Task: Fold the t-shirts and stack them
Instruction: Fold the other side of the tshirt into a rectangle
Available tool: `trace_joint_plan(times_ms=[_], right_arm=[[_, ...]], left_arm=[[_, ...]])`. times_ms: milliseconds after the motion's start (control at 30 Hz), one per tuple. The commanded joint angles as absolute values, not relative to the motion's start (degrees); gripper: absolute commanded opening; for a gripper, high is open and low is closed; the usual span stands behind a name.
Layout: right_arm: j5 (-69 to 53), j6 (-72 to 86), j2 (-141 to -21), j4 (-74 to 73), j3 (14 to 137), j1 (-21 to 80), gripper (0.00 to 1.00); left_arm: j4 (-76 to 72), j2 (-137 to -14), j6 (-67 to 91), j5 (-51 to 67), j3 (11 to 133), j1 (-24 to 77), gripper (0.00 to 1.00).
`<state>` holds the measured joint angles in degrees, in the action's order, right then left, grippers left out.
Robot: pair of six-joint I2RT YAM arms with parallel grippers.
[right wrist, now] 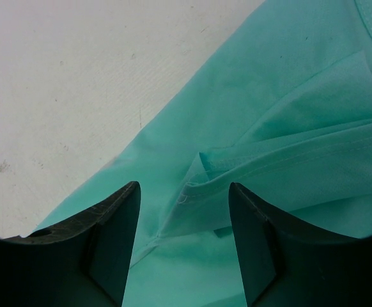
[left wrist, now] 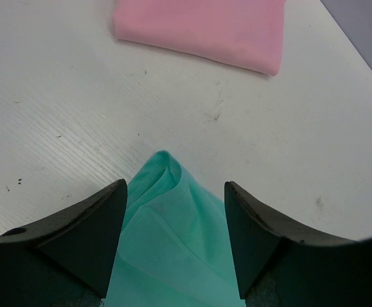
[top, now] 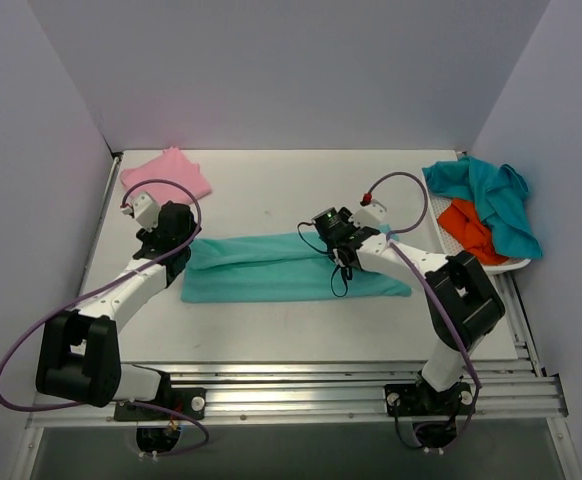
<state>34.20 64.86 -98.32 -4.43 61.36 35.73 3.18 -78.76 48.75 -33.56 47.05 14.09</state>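
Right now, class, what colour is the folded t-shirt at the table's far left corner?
The folded t-shirt is pink, clearest in the left wrist view.

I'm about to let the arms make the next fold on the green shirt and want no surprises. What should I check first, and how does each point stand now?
1. Left gripper open: ok, jaws apart astride the left end of the sea-green shirt.
2. Right gripper open: ok, jaws apart over a folded hem.
3. Sea-green shirt lies as a long strip on the table: ok.
4. Cloth pinched for lifting: not ok, neither gripper is shut on it.
5. Pink shirt folded and apart from the strip: ok.
6. Fingertips touching the table: cannot tell.
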Motion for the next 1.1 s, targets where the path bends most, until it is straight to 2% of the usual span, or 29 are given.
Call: trace_joint_plan(times_ms=[0, 167, 300, 400, 533, 567, 833, 1067], right_arm=[[35.6, 64.95, -99.4, -4.75, 60.56, 34.46, 0.53], [34.81, 64.34, -99.32, -3.69, 59.33, 32.87, 0.51], [34.19, 63.99, -99.75, -2.64, 58.71, 32.26, 0.44], [33.4, 63.64, -100.02, -1.76, 58.36, 32.17, 0.32], [32.26, 63.2, -100.46, -1.14, 58.27, 31.91, 0.04], [32.17, 63.19, -100.55, -1.14, 58.27, 31.9, 0.0], [32.87, 63.19, -98.71, -1.23, 57.14, 31.9, 0.0], [34.01, 63.9, -92.3, -3.16, 54.67, 32.87, 0.0]], left_arm=[[0.97, -78.58, 47.55, -33.31, 47.55, 13.54, 0.71], [0.97, -78.22, 47.46, -33.22, 47.2, 13.27, 0.71], [0.97, -78.22, 47.37, -33.13, 47.11, 13.01, 0.71], [0.97, -78.49, 47.37, -33.05, 47.28, 13.01, 0.71], [0.97, -78.92, 47.29, -32.87, 47.46, 13.01, 0.71], [0.97, -79.01, 47.29, -32.87, 47.55, 13.01, 0.71], [1.05, -80.07, 47.29, -32.61, 47.99, 13.01, 0.71], [-1.14, -80.24, 47.46, -32.26, 47.64, 13.01, 0.71]])
